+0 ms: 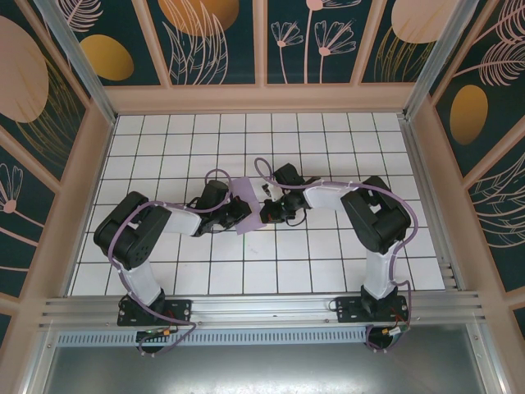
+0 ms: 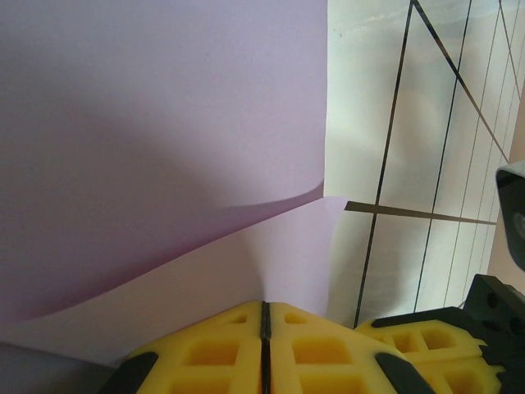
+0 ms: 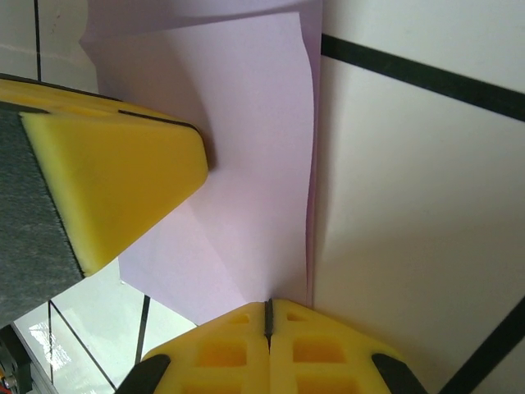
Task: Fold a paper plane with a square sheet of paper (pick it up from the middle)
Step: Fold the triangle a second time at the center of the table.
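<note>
The square sheet of paper (image 1: pixel 244 199) is lilac and partly folded, lying mid-table between both grippers. In the left wrist view a flap of the sheet (image 2: pixel 164 123) curls over a lower layer. My left gripper (image 2: pixel 264 308) is shut, and a ridge in the paper runs up from its jaw seam. My right gripper (image 3: pixel 267 304) is shut with its tips against the sheet (image 3: pixel 246 164) near the folded edge; whether it pinches the paper I cannot tell. The left gripper's yellow finger (image 3: pixel 115 180) touches the sheet from the left. From above, the left gripper (image 1: pixel 239 212) and right gripper (image 1: pixel 268 210) almost meet.
The white tiled table (image 1: pixel 328 139) has black grid lines and is walled by patterned panels (image 1: pixel 205 41). An aluminium rail (image 1: pixel 262 308) runs along the near edge by the arm bases. The right gripper's yellow fingers (image 2: pixel 426 349) sit close at the left wrist view's lower right.
</note>
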Motion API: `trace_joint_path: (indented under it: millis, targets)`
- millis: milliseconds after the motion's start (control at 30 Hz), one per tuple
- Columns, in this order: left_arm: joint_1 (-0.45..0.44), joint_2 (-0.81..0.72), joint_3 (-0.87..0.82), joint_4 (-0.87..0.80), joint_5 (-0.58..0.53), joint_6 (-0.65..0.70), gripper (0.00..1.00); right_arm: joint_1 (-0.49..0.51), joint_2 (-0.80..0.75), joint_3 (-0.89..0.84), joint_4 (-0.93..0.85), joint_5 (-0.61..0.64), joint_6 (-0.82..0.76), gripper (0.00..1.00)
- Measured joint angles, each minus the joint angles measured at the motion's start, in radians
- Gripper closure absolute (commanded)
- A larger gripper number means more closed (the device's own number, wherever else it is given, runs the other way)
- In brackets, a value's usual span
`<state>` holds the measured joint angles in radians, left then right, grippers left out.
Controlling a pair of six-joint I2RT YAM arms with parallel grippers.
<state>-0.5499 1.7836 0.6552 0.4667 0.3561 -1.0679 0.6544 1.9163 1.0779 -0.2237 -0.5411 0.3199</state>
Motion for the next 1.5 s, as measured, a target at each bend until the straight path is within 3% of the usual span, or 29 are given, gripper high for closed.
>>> trace_joint_path:
  millis: [467,733,1500]
  targets:
    - [-0.011,-0.081,-0.003,-0.003,0.002,0.021,0.84,0.000,0.000,-0.003,0.002,0.003,0.000,1.00]
    - [-0.066,-0.037,0.011,0.000,0.000,0.020,0.84,0.000,0.000,-0.003,0.001,0.006,0.000,1.00]
    - [-0.040,-0.014,0.026,-0.068,-0.084,0.020,0.88,0.000,0.000,-0.012,0.010,0.013,0.000,1.00]
